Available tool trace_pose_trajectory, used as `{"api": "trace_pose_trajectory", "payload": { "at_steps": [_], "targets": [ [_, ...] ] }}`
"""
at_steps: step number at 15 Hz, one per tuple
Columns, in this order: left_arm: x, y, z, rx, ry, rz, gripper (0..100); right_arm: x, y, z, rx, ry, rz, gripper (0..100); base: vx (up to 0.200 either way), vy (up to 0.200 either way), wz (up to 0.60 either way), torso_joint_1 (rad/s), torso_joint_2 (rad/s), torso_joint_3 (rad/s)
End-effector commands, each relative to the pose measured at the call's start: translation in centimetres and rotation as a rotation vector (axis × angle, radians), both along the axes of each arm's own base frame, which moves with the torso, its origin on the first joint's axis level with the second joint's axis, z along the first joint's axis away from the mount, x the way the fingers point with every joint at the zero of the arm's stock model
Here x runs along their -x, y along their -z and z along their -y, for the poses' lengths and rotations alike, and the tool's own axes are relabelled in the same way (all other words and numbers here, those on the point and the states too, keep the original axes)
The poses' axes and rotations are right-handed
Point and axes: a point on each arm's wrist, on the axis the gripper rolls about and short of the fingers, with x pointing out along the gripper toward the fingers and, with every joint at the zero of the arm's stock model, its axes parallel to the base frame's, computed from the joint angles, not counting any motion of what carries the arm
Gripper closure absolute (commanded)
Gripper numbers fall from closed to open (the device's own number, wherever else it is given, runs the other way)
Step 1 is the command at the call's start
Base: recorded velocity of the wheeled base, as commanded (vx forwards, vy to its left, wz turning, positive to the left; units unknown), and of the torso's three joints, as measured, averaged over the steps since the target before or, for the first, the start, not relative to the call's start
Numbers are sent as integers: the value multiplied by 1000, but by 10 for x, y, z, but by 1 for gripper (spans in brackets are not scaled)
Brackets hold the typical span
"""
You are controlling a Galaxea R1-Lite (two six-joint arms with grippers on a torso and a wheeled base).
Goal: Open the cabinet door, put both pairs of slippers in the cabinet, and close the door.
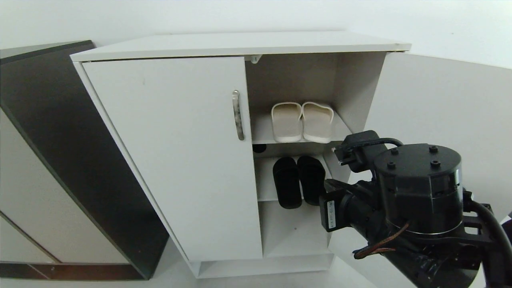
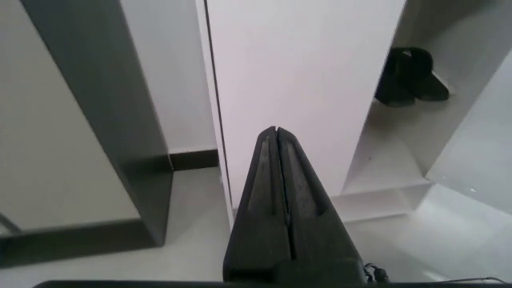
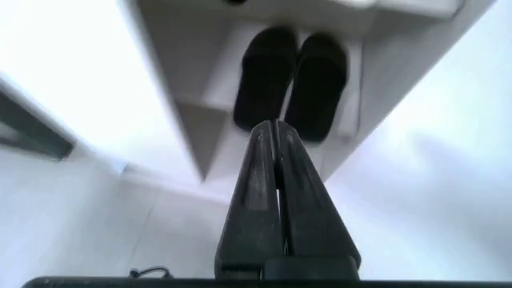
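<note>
White slippers [image 1: 302, 122] and black slippers [image 1: 299, 180] shelved in the cabinet [image 1: 168, 160], left tool [image 2: 276, 136] and right tool [image 3: 278, 128] clenched empty, its open door [image 1: 432, 104] looks light and stiff, best pushed near its free edge.

Right arm [image 1: 416, 188]: low at head view's right, wrist joint foremost, cabling along its side.
Right gripper [image 3: 278, 126]: fingers pressed flat together, tips forward.
Left gripper [image 2: 276, 132]: fingers pressed flat together, tips angled downward.
</note>
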Motion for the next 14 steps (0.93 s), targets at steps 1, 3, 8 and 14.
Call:
{"api": "trace_pose_trajectory", "payload": {
  "at_steps": [1,3,8,14],
  "targets": [
    [0,0,0,0,0,1,100,0,2,1,4,-1,-2,100,-200,0,0,2,2,2],
    [0,0,0,0,0,1,100,-2,4,3,9,5,-6,100,-200,0,0,0,2,2],
    [0,0,0,0,-1,1,100,-6,8,6,31,22,-13,100,-200,0,0,0,5,1],
    [0,0,0,0,-1,1,100,-6,8,6,33,21,-13,100,0,0,0,0,0,0]
  ]
}}
